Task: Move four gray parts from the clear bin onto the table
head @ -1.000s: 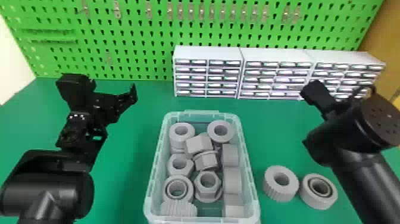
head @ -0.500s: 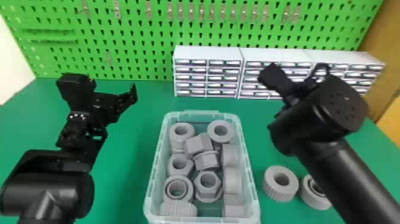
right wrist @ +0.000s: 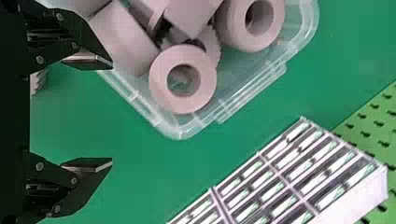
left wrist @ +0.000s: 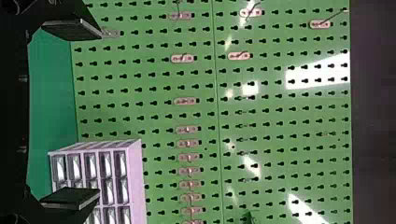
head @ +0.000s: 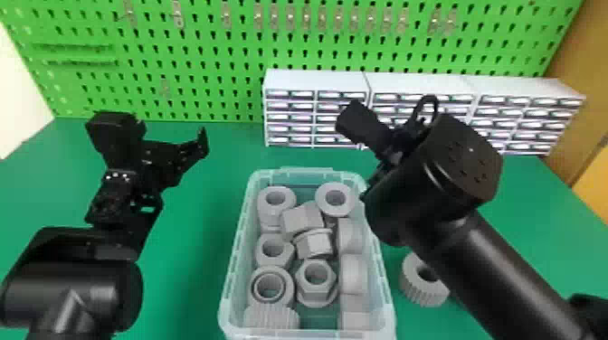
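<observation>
Low center in the head view, saw gray parts (head: 301, 220) in the clear bin (head: 236, 262), a toothed ring (head: 417, 289) on the table (head: 194, 271). Found right end effector (right wrist: 112, 114) open, empty, near the bin; judged ready for another pick, needing alignment, then lowering.

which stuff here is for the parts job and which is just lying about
For the job:
- clear bin
- gray parts inside it
- ribbed gray part on the table
- table
- right gripper, open near the bin

Just there:
- white drawer units
- green pegboard with metal hooks
</observation>
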{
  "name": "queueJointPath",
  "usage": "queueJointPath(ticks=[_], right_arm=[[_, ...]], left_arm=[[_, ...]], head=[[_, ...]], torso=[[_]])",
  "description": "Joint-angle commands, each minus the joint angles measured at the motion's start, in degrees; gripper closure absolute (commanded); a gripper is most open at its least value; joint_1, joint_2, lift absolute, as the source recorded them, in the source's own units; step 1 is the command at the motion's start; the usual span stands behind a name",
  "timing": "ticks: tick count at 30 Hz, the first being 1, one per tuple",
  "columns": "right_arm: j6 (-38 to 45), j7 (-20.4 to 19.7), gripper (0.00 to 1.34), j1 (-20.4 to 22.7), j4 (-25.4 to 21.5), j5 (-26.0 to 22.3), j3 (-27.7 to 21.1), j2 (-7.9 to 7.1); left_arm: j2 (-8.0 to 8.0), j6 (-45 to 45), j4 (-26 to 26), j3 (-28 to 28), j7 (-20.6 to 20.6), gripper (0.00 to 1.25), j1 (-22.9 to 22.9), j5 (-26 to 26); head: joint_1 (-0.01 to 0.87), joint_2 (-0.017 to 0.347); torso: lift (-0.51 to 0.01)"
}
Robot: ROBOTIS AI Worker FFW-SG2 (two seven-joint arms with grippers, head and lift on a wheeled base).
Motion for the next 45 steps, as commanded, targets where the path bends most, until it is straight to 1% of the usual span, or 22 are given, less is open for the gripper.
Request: queueJointPath(ticks=[1, 4, 9, 13, 15, 17, 22, 31, 39, 45], right_arm=[[-0.1, 0.0, 0.52, -0.4, 0.1, -2.5, 1.1, 0.43], [-0.1, 0.0, 0.52, -0.5, 0.1, -4.4, 1.7, 0.52], [-1.0, 0.0, 0.52, -0.8, 0.8, -6.3, 3.1, 0.43], [-2.5, 0.0, 0.52, -1.1, 2.7, -12.9, 3.5, -0.01], [-3.1, -0.1, 0.52, -1.1, 3.7, -15.2, 3.5, -0.01], [-3.3, -0.3, 0.52, -1.1, 4.4, -16.1, 3.6, 0.08], [-3.9, -2.5, 0.52, -1.2, 5.5, -18.9, 4.5, -0.01], [-4.7, -3.7, 0.52, -1.8, 7.2, -21.0, 5.9, -0.01], [-4.9, -4.6, 0.52, -1.9, 7.6, -22.0, 6.5, -0.1], [-5.2, -6.9, 0.52, -1.9, 8.8, -23.9, 6.8, -0.01]], left_arm=[[0.0, 0.1, 0.0, 0.0, 0.0, 0.1, 0.0, -0.1], [0.0, 0.1, 0.0, 0.1, 0.0, 0.1, 0.0, -0.2], [0.0, 0.2, 0.0, 0.3, 0.0, 0.11, 0.0, -0.3], [0.0, 0.2, 0.0, 0.4, 0.0, 0.11, 0.0, -0.3], [0.0, 0.2, 0.0, 0.4, 0.0, 0.11, 0.0, -0.4], [-0.09, 0.3, 0.0, 0.4, 0.0, 0.11, 0.0, -0.4], [-0.09, 0.3, 0.0, 0.4, 0.0, 0.11, 0.0, -0.4], [0.0, 0.2, 0.1, 0.2, 0.0, 0.11, -0.1, -0.4], [0.0, 0.2, 0.2, 0.2, 0.0, 0.11, -0.1, -0.4], [0.0, 0.2, 0.3, 0.1, 0.0, 0.11, -0.2, -0.4]], head=[[0.686, 0.026], [0.686, 0.026], [0.686, 0.026], [0.686, 0.026], [0.686, 0.026], [0.686, 0.026], [0.686, 0.026], [0.686, 0.026], [0.686, 0.026], [0.686, 0.026]], torso=[[-0.05], [-0.05], [-0.05], [-0.05], [-0.05], [-0.05], [-0.05], [-0.05], [-0.05], [-0.05]])
